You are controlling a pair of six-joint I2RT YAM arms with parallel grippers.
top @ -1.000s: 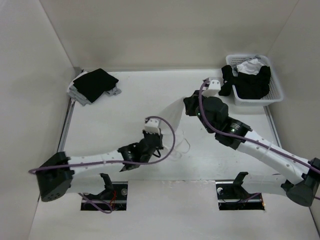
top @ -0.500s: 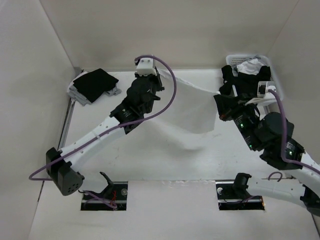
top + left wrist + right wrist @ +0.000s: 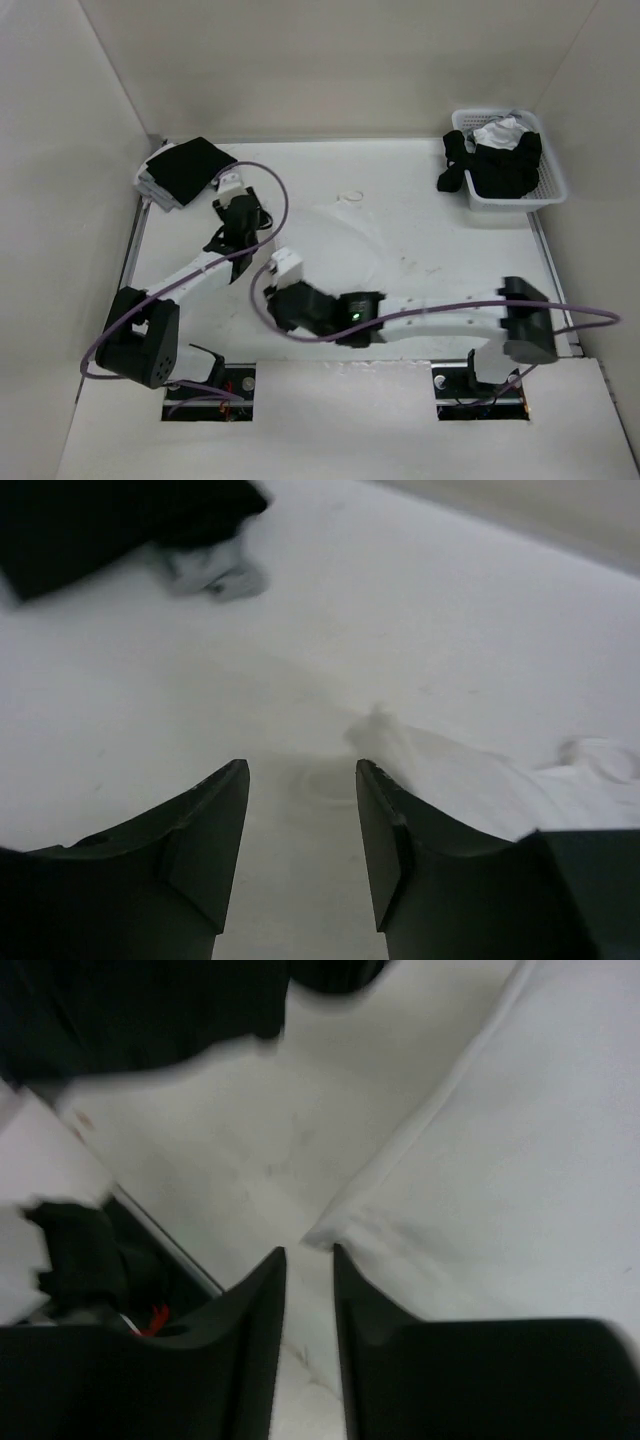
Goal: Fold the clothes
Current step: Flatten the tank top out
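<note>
Right wrist view first, since that tool sits nearest me: my right tool [image 3: 308, 1252] hangs well above the counter [image 3: 440, 260], its two fingers only narrowly parted with nothing between them. A corner of the white camisole [image 3: 500, 1160] lies just past the tips.

From above, the camisole [image 3: 345, 245] is spread across the middle of the counter, rippled rather than flat, and I judge no fold has been made yet. My right forearm stretches along its near side, above the cloth.

Farther out, my left tool [image 3: 300, 770] stands well apart and empty, aimed at the counter just beside the cloth's far-left edge [image 3: 470, 780]. A thin loop that I take for a strap [image 3: 350, 197] lies at the far side.

The main risk is sight: white cloth on a white counter makes the edges hard to find. A pinch could miss the edge and scrape bare surface, or catch a single layer and leave the rest behind. The loose strap could also trail out of a fold or snag on a finger.

Beyond all this, a black garment [image 3: 190, 168] sits folded at the far left, near my left arm. A wide swing there could knock it. The basket [image 3: 505, 212] at the far right is well clear.
</note>
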